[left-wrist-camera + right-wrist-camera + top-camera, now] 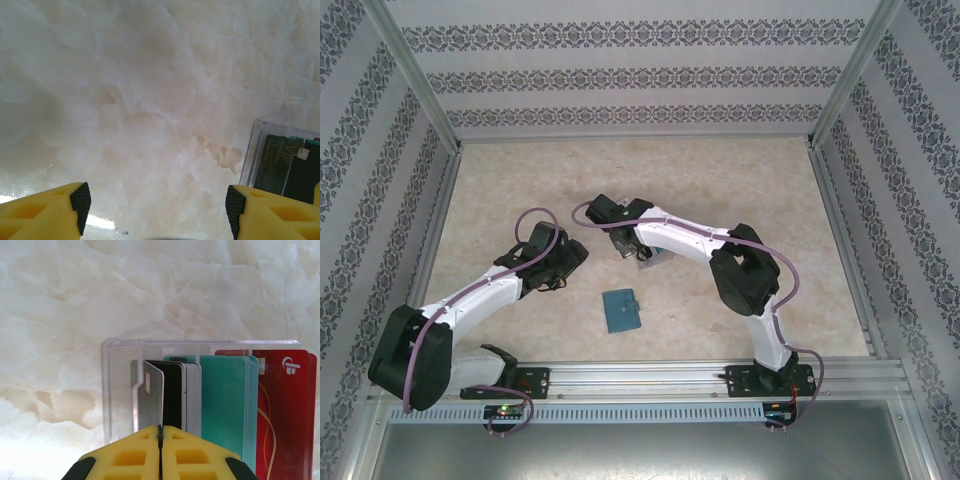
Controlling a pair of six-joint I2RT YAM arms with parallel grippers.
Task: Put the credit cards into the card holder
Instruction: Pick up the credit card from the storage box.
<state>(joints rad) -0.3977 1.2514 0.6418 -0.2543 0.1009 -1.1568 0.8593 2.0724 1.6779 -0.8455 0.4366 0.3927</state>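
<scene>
Counter (pixel 740 180): pale marbled surface that carries everything; both arms reach in over its middle.
Clear tray (pixel 120 347): stands under the right arm with the credit cards upright in it, packed face to face.
Card holder (pixel 621 310): teal and lying flat on the near side of the tray, apart from it, between the two arms. It looks folded closed, so it will probably need opening before any card goes in.
Left tool (pixel 157 200): spread wide and empty, hanging over bare counter just beside the tray's corner.
Right tool (pixel 160 440): pinched closed on the near edge of the grey card.
Credit cards: from the left, grey card (pixel 149 405), black card (pixel 172 390), teal cards (pixel 225 400), red card (pixel 282 415).
Step in hand: drawing the grey card out of the tray.
Doing it well: pull straight along the card's plane, so its black neighbour is not dragged along and the tray does not tip. The bite is slim, so go slowly.
</scene>
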